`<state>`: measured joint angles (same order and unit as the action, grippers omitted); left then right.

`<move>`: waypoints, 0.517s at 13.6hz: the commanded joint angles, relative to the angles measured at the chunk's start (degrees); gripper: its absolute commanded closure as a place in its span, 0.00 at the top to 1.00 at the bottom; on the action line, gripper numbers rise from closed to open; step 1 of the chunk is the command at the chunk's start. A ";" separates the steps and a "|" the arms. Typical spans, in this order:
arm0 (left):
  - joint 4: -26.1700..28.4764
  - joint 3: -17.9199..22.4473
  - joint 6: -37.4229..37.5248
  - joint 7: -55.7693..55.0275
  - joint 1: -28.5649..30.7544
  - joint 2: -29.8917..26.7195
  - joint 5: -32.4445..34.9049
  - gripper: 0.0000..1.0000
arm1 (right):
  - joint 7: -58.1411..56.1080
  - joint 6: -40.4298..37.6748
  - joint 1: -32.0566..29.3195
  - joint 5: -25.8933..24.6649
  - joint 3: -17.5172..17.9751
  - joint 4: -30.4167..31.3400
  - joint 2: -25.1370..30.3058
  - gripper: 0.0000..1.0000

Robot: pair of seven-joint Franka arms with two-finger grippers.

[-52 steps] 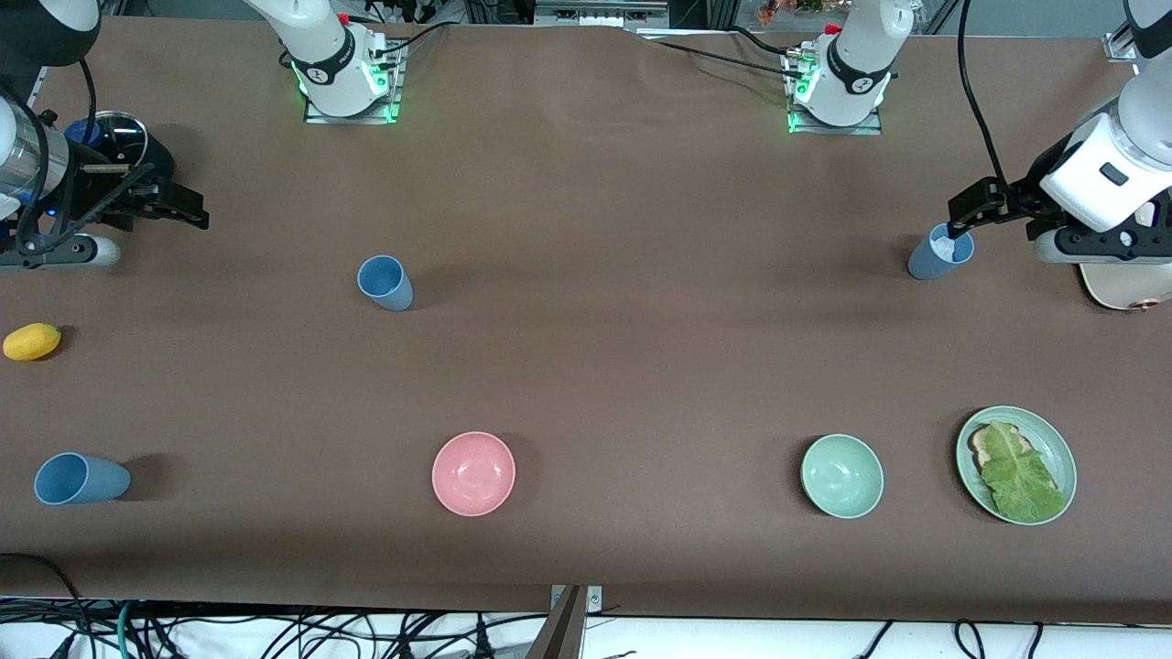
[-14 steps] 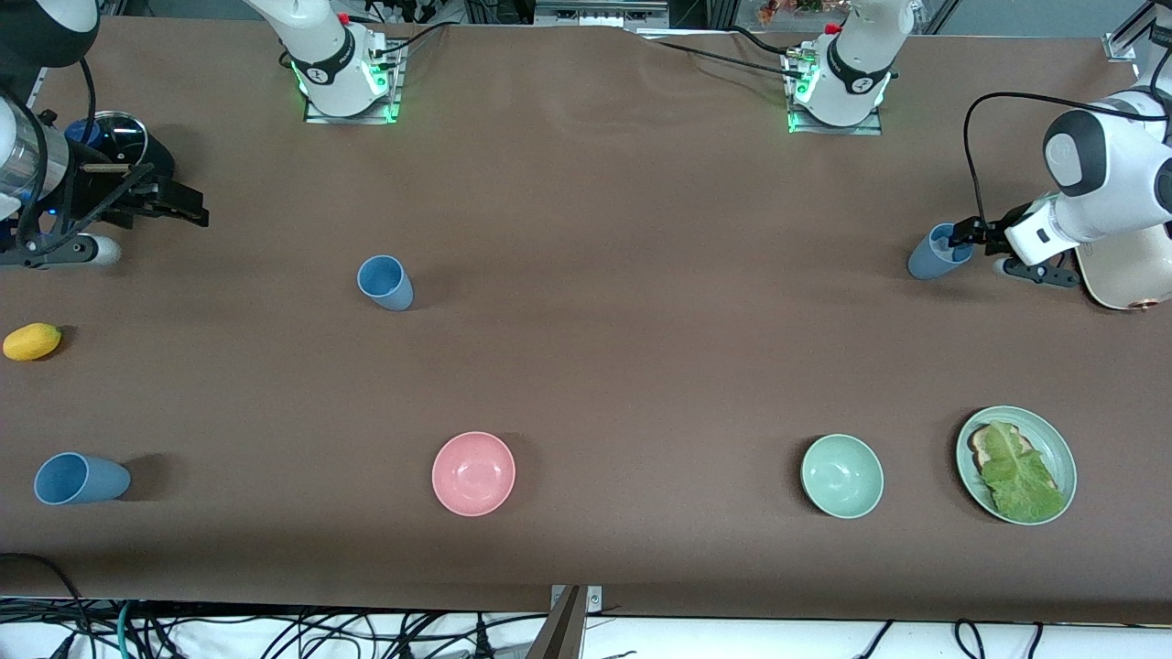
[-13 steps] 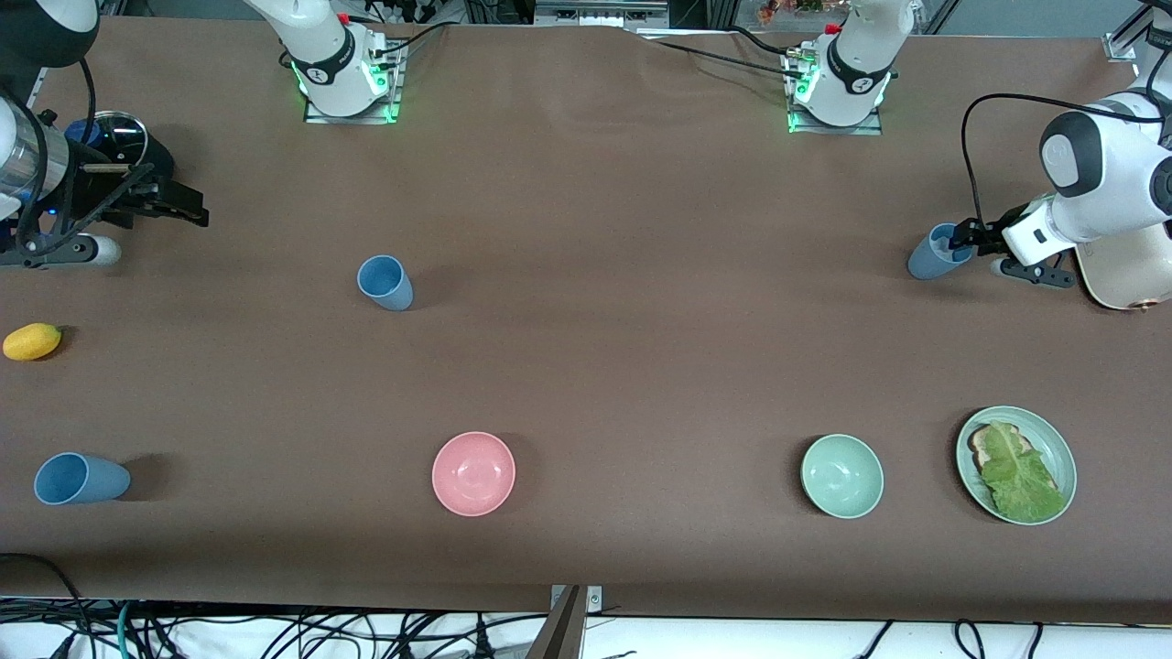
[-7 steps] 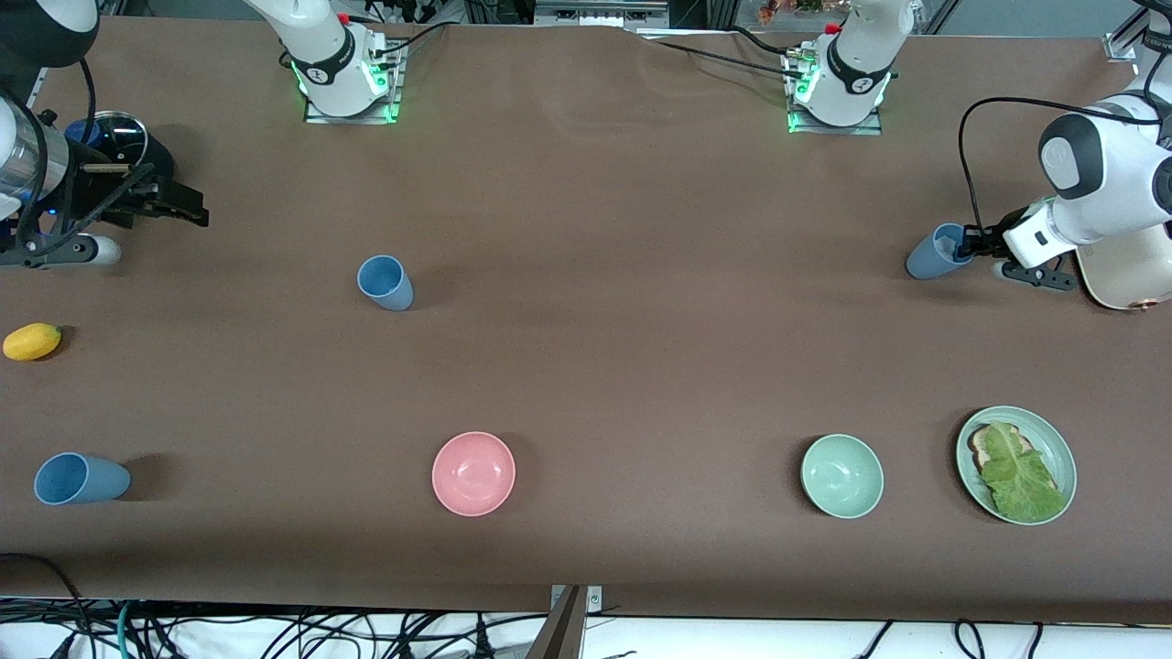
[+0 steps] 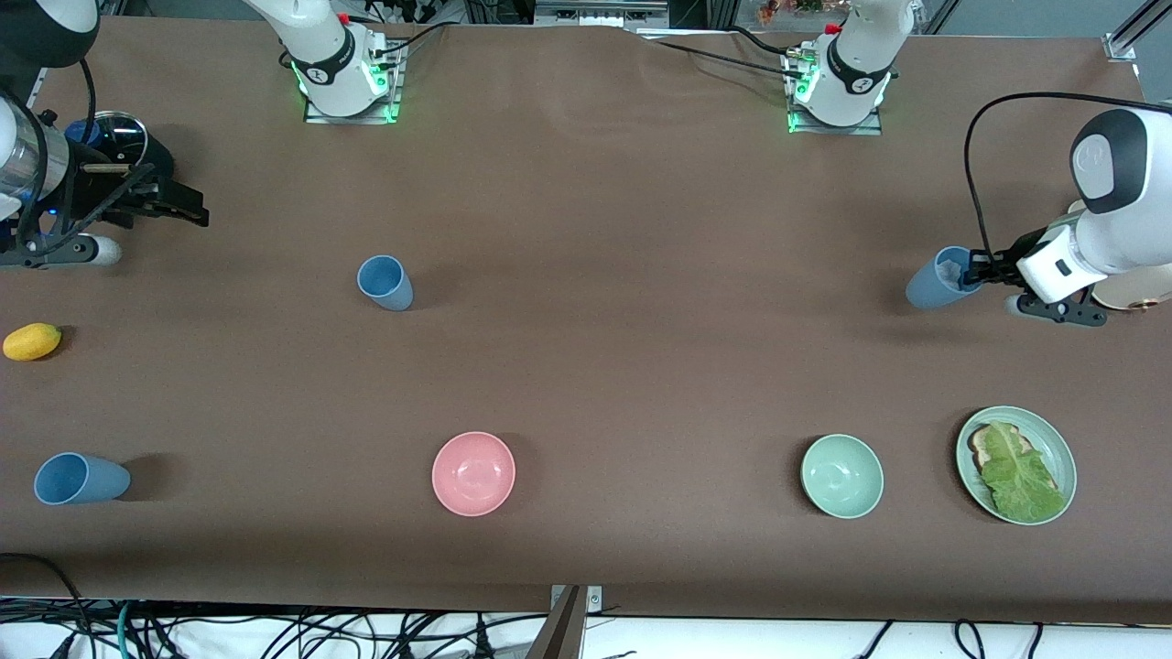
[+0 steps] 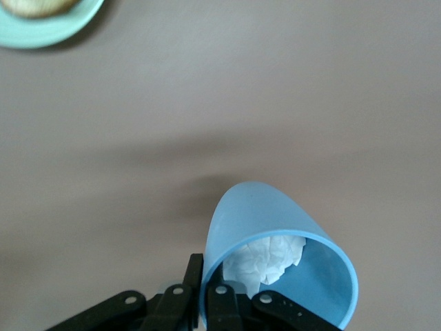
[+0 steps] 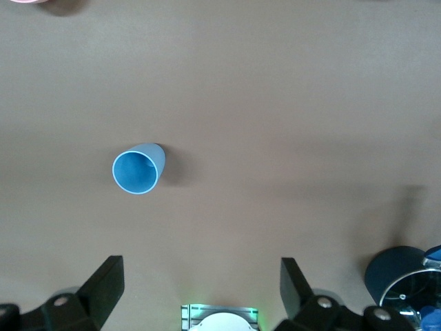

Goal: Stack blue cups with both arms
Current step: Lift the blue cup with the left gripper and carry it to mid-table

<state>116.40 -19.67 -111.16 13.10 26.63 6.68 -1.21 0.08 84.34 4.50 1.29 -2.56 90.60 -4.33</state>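
While the right claw (image 5: 179,209) waits spread wide over the right arm's end of the bench (image 5: 641,366), the left claw (image 5: 978,271) does the work: it is clenched on the rim of a slate blue cup (image 5: 936,279) at the left arm's end, one finger inside the mouth and one outside. That cup looks tilted, with crumpled white paper (image 6: 270,256) sitting inside it; whether its base has left the bench I cannot tell.

Two other blue cups stand free. A sky blue cup (image 5: 385,282) sits upright toward the right arm's side, midway down the bench, and shows in the right wrist view ahead of the waiting claw. Another blue cup (image 5: 78,479) stands close to the front camera at the right arm's end, well apart from both.

Step in hand, as I read it: pick-up of the first cup. Next move calls for lifting it level, carrying it across toward the sky blue cup, and lining it up above the open mouth before lowering. The paper wad may spill if the tilt grows.
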 commanded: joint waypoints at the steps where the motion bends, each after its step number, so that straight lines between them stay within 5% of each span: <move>1: -4.51 -5.96 3.92 -8.42 -0.78 1.85 -1.25 0.00 | 0.44 -1.20 -0.28 0.03 0.10 -1.39 -0.51 1.00; 4: -5.75 -15.19 4.46 -22.07 -4.37 2.63 -2.92 0.00 | 0.44 -1.20 -0.28 0.03 0.10 -1.39 -0.51 1.00; 7: -8.73 -17.15 3.59 -31.44 -13.32 7.89 -2.58 0.00 | 0.44 -1.20 -0.37 0.03 -0.07 -1.39 -0.59 1.00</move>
<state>111.61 -36.97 -108.31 -14.16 17.91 9.68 -3.11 0.09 84.30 4.45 1.29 -2.60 90.60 -4.43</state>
